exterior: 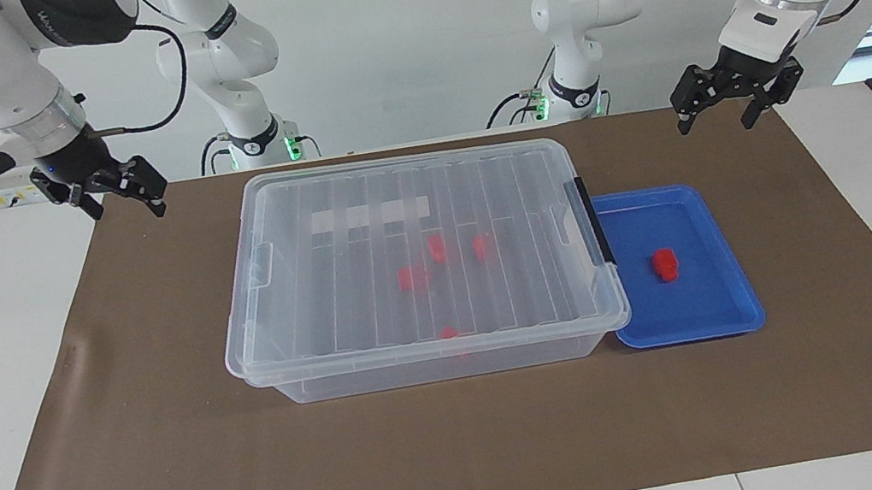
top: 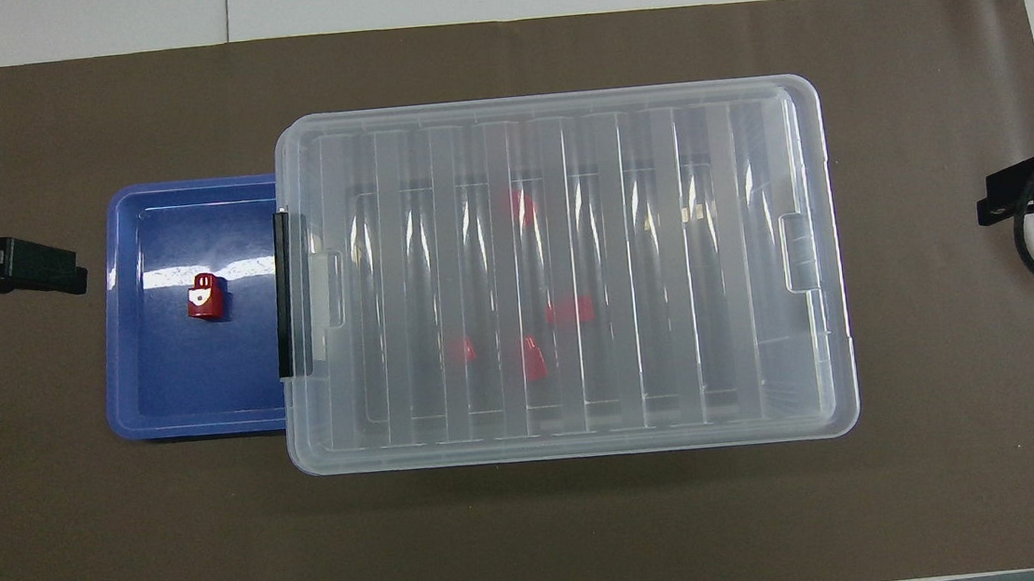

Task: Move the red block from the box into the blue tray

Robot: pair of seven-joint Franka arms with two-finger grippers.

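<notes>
1. One red block (exterior: pixel 665 263) lies in the blue tray (exterior: pixel 720 297), near its middle.
2. The tray sits against the box (exterior: pixel 342 311) at the left arm's end of the brown mat (exterior: pixel 176 474).
3. The box lid is on; four red blocks (exterior: pixel 412 278) show inside.
4. The left gripper (exterior: pixel 714 118) hangs released over the mat's edge.
5. The right gripper (exterior: pixel 126 206) hangs released over the mat's edge.
</notes>
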